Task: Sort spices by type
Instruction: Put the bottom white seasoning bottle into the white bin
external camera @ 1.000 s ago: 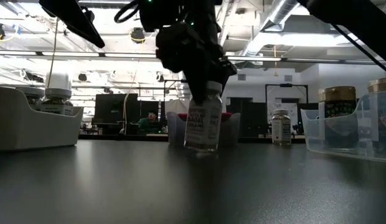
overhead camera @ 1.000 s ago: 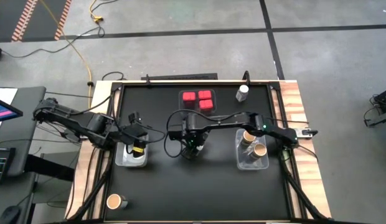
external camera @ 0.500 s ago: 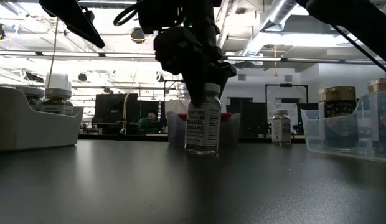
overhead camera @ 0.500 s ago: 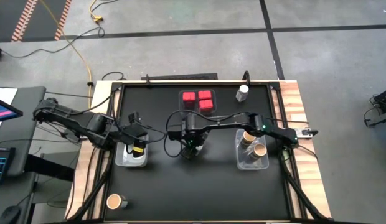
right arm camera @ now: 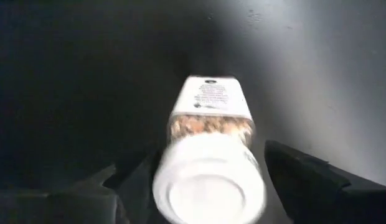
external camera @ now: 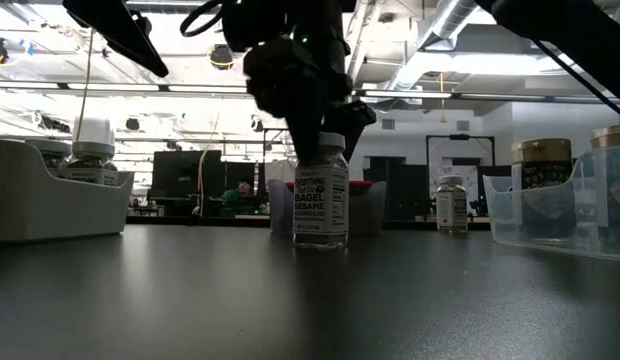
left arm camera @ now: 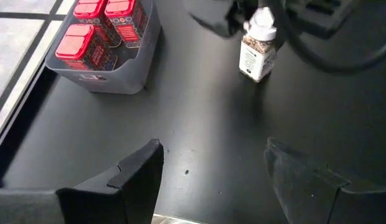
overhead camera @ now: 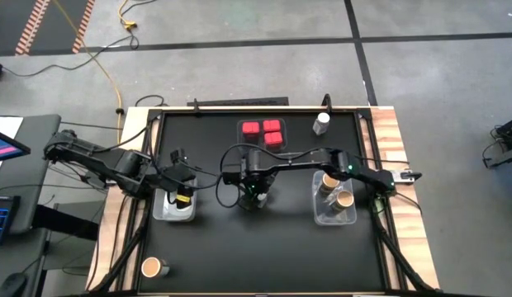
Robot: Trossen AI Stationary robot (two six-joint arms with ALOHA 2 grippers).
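Observation:
A white-capped round spice jar point(external camera: 322, 195) stands upright on its base at the table's middle. My right gripper point(overhead camera: 254, 193) hangs over it, open, one finger on each side of the white cap point(right arm camera: 208, 186). My left gripper point(left arm camera: 211, 168) is open above the left bin point(overhead camera: 175, 208), which holds a white-capped jar point(external camera: 90, 150). Three red square-topped spices point(overhead camera: 263, 132) sit in the far bin. Another white-capped jar point(overhead camera: 322, 123) stands at the far edge. Tan-lidded jars point(overhead camera: 337, 191) fill the right bin, and one point(overhead camera: 151, 266) stands near the front left corner. My right gripper comes from above, pointing down, with its fingers point(right arm camera: 305, 180) close on both sides of the jar's white cap point(right arm camera: 243, 180). Whether they touch the cap I cannot tell. The jar stands upright with its base on the table point(external camera: 320, 242).
The left bin's wall point(external camera: 50, 205) and the right bin's wall point(external camera: 550, 215) flank the middle. Bare black tabletop point(overhead camera: 256, 247) lies toward the near edge. Cables run along both arms, and wooden rails edge the table's left and right sides.
The white-capped jar under my right gripper was tilted and has come upright, now standing flat on the table. It shifted slightly toward the left bin as it straightened. My right gripper stayed above it. My left arm kept still.

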